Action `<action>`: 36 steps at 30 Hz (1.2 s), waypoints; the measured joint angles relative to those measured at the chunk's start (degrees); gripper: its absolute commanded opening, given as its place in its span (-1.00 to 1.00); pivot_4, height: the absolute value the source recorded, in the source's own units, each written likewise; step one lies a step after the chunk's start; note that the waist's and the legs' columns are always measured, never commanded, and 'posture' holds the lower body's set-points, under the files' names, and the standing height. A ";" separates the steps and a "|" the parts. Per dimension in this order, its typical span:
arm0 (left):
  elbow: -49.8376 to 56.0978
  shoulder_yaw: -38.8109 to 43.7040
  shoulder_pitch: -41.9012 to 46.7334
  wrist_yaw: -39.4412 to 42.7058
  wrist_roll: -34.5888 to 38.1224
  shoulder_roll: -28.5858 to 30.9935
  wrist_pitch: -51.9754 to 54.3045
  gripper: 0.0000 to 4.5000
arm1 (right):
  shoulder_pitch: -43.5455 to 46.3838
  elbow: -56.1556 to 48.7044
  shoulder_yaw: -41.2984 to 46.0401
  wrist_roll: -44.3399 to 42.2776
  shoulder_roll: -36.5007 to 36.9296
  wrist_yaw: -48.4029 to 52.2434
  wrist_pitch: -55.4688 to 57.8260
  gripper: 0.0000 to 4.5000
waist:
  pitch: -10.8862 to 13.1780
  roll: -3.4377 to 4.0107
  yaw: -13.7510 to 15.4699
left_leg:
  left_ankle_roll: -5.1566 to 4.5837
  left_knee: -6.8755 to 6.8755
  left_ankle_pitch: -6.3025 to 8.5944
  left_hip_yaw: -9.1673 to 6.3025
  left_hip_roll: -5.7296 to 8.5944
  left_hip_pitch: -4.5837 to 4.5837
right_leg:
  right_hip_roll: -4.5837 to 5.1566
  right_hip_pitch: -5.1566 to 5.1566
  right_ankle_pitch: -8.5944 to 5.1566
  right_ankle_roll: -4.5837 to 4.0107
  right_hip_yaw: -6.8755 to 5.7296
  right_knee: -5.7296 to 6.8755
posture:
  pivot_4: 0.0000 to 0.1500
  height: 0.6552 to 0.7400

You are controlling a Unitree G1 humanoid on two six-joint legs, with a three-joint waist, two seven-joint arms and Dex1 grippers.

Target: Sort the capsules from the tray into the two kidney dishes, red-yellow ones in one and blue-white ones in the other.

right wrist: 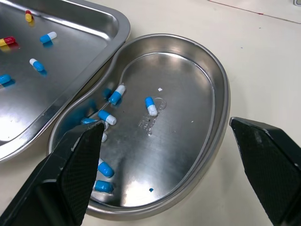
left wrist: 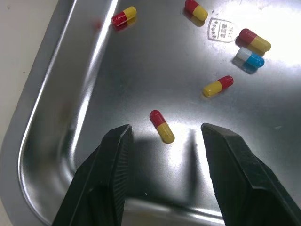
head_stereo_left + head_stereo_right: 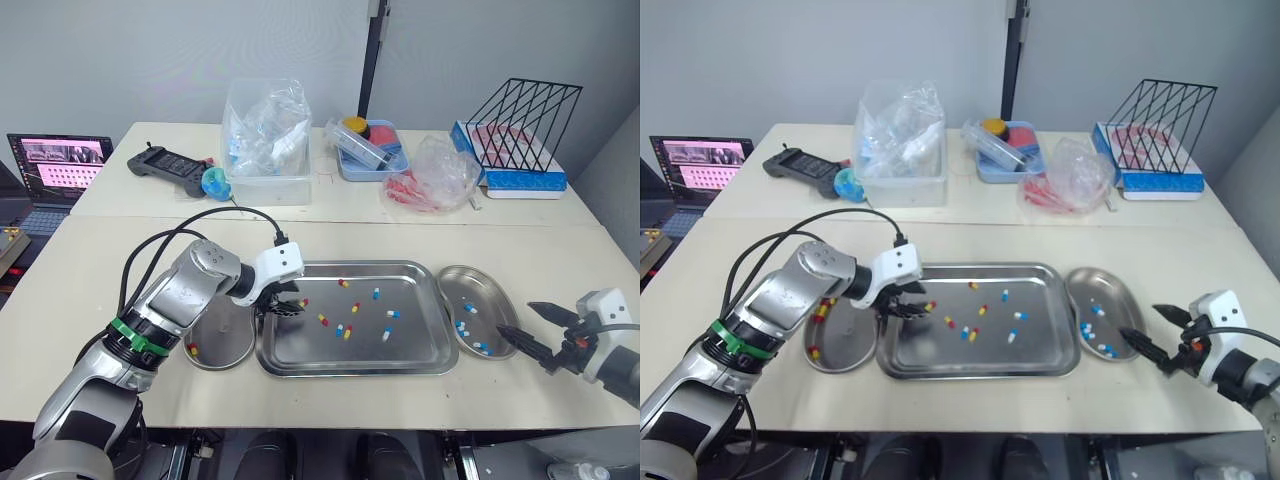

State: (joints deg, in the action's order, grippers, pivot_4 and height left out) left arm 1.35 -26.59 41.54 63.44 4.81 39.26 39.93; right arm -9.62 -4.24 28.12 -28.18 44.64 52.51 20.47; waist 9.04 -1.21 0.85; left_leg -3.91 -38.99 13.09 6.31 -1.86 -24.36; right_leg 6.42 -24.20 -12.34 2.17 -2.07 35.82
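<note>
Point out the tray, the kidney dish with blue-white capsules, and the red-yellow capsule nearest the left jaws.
tray point(image 3: 420, 345): left eye view, bare floor near its right end.
kidney dish point(image 1: 188, 84): right wrist view, bare inner floor.
red-yellow capsule point(image 2: 162, 126): left wrist view, where both colours meet.

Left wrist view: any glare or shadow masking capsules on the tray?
Left wrist view: glare washes part of the tray floor; the left pincer shadows the floor around the nearest red-yellow capsule, yet it shows plainly. Right wrist view: the kidney dish wall mirrors blue smears.
</note>
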 measured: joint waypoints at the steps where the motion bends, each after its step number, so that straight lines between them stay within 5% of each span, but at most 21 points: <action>1: -0.01 -0.04 -0.04 -0.02 -0.20 -0.02 0.00 0.11 | -0.05 -0.05 0.00 0.00 -0.15 -0.18 -0.06 1.00 | 0.00 0.00 0.01 | 0.00 0.00 0.00 0.00 0.00 0.00 | 0.00 0.00 0.00 0.00 0.00 0.00 | 1.00 1.00; 14: -1.91 -2.18 0.31 0.64 -2.96 -1.79 -1.68 0.11 | -0.93 -0.88 -0.03 0.54 -1.53 -2.16 -1.39 1.00 | 0.00 0.00 0.08 | -0.01 -0.02 0.01 -0.01 0.00 0.02 | 0.00 0.03 0.00 0.00 0.00 0.01 | 1.00 1.00; 21: -3.62 -2.61 1.77 0.69 -5.55 -2.53 -2.65 -0.98 | -0.91 -1.03 -0.28 1.08 -1.68 -2.63 -1.58 1.00 | 0.00 0.01 0.02 | -0.01 -0.02 0.01 -0.01 0.00 0.03 | 0.00 0.03 -0.01 -0.01 0.01 0.02 | 1.00 1.00; 29: -5.01 -2.24 2.16 2.01 -6.22 -3.01 -4.71 -0.98 | -0.54 -2.27 -0.86 2.16 -1.69 -2.70 -1.63 1.00 | 0.00 0.01 0.04 | -0.02 -0.02 0.01 -0.01 0.00 0.01 | 0.00 0.02 0.00 0.00 0.01 0.02 | 1.00 1.00; 36: -7.88 7.20 4.22 7.27 1.09 -2.09 -11.12 -0.98 | 0.73 -2.24 -1.46 2.11 -1.62 -2.17 -1.48 1.00 | 0.00 0.00 -0.11 | -0.01 -0.03 0.01 -0.01 -0.02 -0.02 | 0.00 -0.03 0.00 -0.01 0.00 0.03 | 1.00 1.00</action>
State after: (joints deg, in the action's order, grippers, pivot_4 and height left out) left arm -6.52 -19.39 45.76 70.71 5.90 37.17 28.80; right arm -8.90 -6.48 26.65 -26.08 43.02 50.35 18.99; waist 9.04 -1.20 0.74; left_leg -3.93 -39.01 13.10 6.31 -1.88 -24.37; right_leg 6.42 -24.23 -12.34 2.16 -2.07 35.85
